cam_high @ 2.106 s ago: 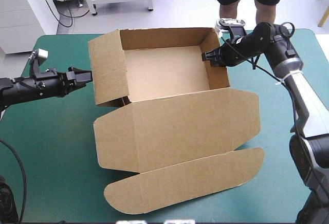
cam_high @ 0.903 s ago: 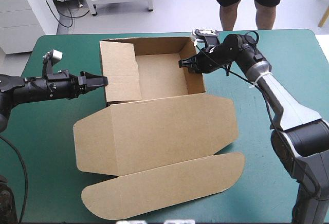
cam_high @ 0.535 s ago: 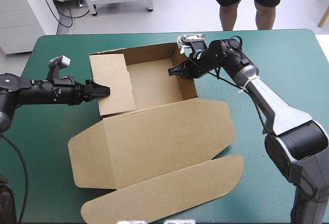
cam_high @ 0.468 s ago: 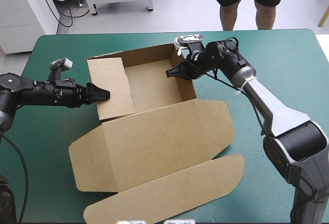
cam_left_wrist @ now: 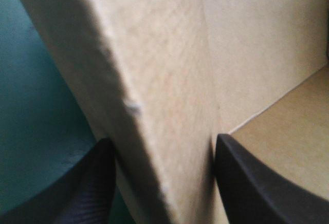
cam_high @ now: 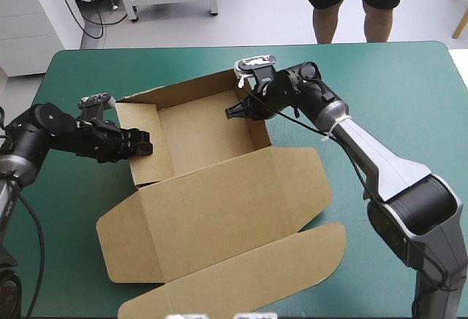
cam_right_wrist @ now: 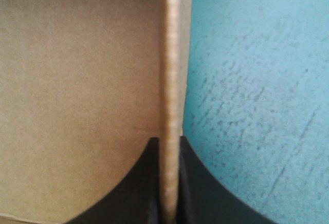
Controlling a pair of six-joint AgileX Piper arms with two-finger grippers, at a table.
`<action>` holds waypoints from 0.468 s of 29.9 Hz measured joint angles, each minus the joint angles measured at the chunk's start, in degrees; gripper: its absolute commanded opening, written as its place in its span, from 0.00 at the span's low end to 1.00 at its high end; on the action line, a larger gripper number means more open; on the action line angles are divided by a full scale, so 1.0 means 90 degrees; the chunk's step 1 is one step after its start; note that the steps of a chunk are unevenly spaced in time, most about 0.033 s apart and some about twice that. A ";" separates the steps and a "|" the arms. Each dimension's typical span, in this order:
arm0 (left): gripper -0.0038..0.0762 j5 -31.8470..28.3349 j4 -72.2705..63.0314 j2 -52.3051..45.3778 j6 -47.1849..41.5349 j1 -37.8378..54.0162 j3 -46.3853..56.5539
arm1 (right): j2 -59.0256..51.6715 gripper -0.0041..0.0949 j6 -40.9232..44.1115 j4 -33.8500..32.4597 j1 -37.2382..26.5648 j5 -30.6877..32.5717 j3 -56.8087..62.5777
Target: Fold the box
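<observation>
The brown box [cam_high: 234,202] stands as an open tray with its walls raised. Its lid and front flap lie flat toward the near edge. My left gripper [cam_high: 142,145] is at the tray's left wall [cam_high: 146,132]. In the left wrist view its black fingers [cam_left_wrist: 97,183] stand on both sides of that thick wall [cam_left_wrist: 159,80], but the left gripper [cam_left_wrist: 163,141] is still closing, not yet shut on it. My right gripper [cam_high: 232,112] is shut on the right wall [cam_high: 256,125]. In the right wrist view the wall's edge [cam_right_wrist: 169,54] runs straight up from the right gripper [cam_right_wrist: 168,141].
The teal-green cover [cam_high: 395,92] shows bare right of the box and along the left front [cam_high: 58,224]. The lid's rounded flap [cam_high: 241,279] reaches close to the table's near edge.
The box has slid left and turned, its right end now farther back. My right gripper moved left with the right wall. The left arm bent back, still at the left wall.
</observation>
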 measured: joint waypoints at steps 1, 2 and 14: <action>0.36 -0.0129 0.0195 0.0000 -0.0230 -0.0111 0.0000 | 0.0000 0.03 0.0022 -0.0017 0.0000 0.0006 0.0000; 0.32 -0.0205 0.0339 0.0000 -0.0463 -0.0182 0.0000 | 0.0000 0.03 0.0042 -0.0046 0.0000 0.0014 0.0000; 0.04 -0.0654 0.1530 0.0020 -0.2132 -0.0700 -0.0012 | 0.0000 0.03 0.0255 -0.0134 0.0000 0.0193 0.0000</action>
